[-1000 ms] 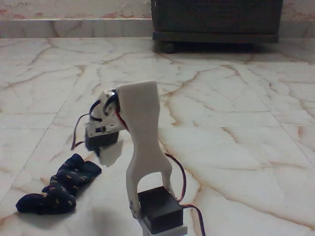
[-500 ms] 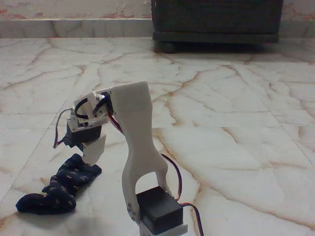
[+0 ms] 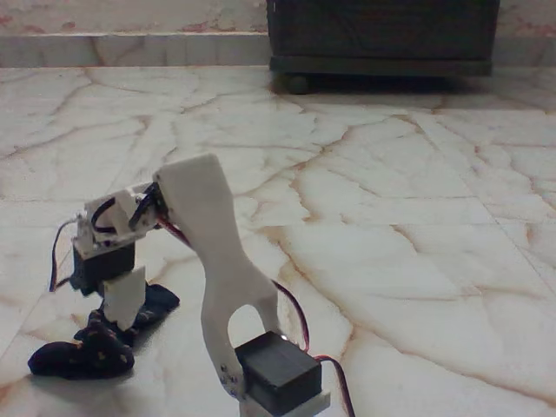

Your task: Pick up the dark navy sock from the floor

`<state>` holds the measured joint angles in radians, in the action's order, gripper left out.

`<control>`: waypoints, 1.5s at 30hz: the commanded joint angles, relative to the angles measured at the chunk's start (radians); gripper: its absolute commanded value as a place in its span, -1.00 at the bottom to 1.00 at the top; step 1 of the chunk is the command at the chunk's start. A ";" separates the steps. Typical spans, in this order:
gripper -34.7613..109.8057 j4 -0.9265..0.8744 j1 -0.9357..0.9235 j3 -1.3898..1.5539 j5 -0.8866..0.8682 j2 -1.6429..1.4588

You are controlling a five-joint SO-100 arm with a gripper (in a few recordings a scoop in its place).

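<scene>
One fixed view, low to the ground and looking across the floor (image 3: 417,174). We see the dark navy sock (image 3: 82,352) lying crumpled at the lower left, its far end near the arm's white link (image 3: 213,252). The gripper (image 3: 123,300) points downward over the sock's middle, its pale finger overlapping the fabric; we cannot tell whether it touches the sock or hangs just above it, nor whether the fingers are apart or together, since only one face of one finger shows.

Risks, as we judge them: the sock is soft and bunched, so a closing finger may catch only a top fold and let the rest slip free on lifting. The glossy tile offers little friction, so a sideways nudge could slide the sock away instead of trapping it. Pressing too low would drive the finger tip against hard marble. The loose red and black wires (image 3: 61,256) beside the wrist could snag the fabric.

Room for moving: open tile lies to the right and behind the sock. The dark cabinet (image 3: 382,39) stands well apart at the back wall. The arm's own base servo (image 3: 274,373) sits near the sock's right side, limiting a pull inward.
</scene>
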<state>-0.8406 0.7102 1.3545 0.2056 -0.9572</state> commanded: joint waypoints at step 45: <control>-0.52 0.327 -0.118 0.423 0.212 -0.195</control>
<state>-0.5246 0.6029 1.7733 0.3988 -1.0784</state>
